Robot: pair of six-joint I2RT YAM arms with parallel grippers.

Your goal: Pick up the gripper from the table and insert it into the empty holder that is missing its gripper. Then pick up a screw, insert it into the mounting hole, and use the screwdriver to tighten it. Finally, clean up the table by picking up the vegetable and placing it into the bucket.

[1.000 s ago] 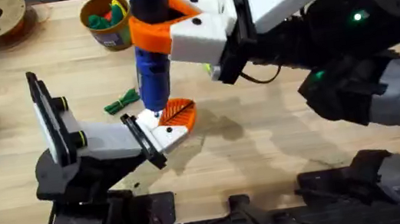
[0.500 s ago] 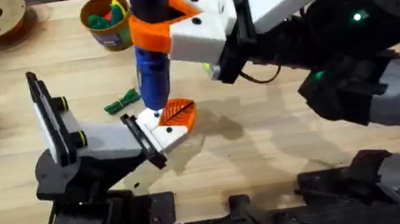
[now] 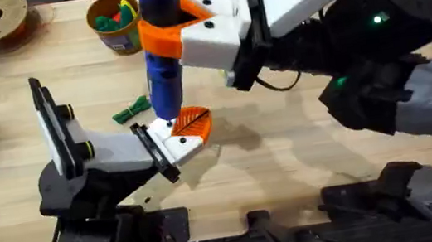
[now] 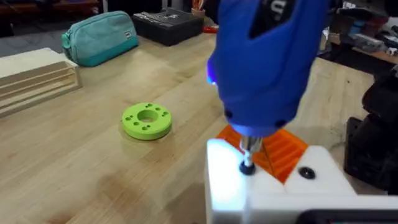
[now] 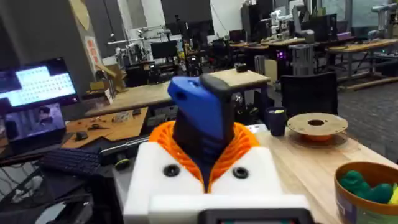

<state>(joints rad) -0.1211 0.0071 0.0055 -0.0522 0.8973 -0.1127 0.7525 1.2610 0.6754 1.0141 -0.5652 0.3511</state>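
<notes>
CHANGE: none in half a second, bit seated on screw, so tightening is under way | my right end effector [image 3: 166,27] clamped on screwdriver [image 3: 167,77]; left end effector: empty | gripper [image 3: 191,122] in holder [image 3: 170,144] | vegetable [image 3: 132,109] beside, unobstructed | bucket [image 3: 114,21] far.
</notes>
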